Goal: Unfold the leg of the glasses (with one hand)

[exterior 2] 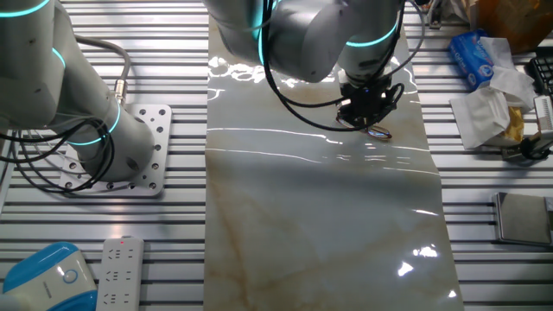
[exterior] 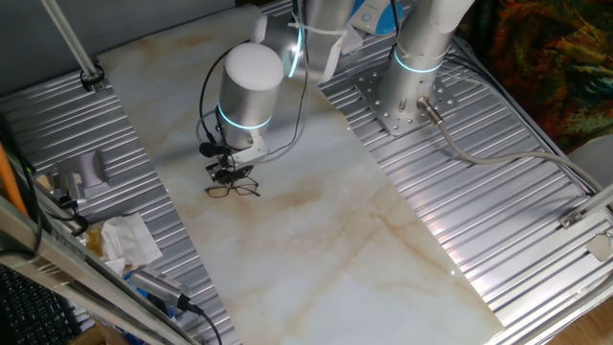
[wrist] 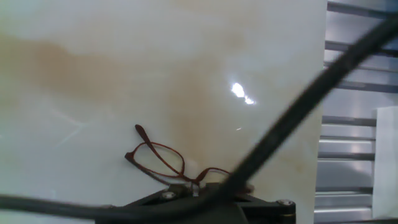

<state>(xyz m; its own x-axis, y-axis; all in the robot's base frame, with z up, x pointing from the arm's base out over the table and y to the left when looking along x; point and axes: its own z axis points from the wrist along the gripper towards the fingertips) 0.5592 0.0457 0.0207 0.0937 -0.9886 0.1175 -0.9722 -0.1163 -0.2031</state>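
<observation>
Down on the pale marble-patterned mat (exterior: pixel 316 230) lie the glasses (exterior: pixel 233 188), thin reddish wire, lenses flat on the surface, and the gripper (exterior: pixel 226 171) is right on top of them, at their far edge as the one fixed view has it. Are the fingers closed on the frame? I cannot tell: the hand view shows the tips together at the bridge of the glasses, but not whether they grip it. Contact looks likely, no more than that.

My read: this is the leg-swinging step. With one hand only, the mat has to act as the second hand, so press the frame lightly down and sweep the leg outward along its hinge arc, slow and shallow. That wire is fine; push across the hinge and it bends or skates away on the glossy mat.

Now the views. The hand view gives what the others cannot: one leg's curved earpiece tip (wrist: pixel 139 130) standing up and away from the lens rims, so that leg seems partly swung already. The one fixed view shows the whole pair in outline beside the gripper. The other fixed view hides nearly everything behind the wrist, leaving only a sliver of frame (exterior 2: pixel 380 133) below the hand.
</observation>
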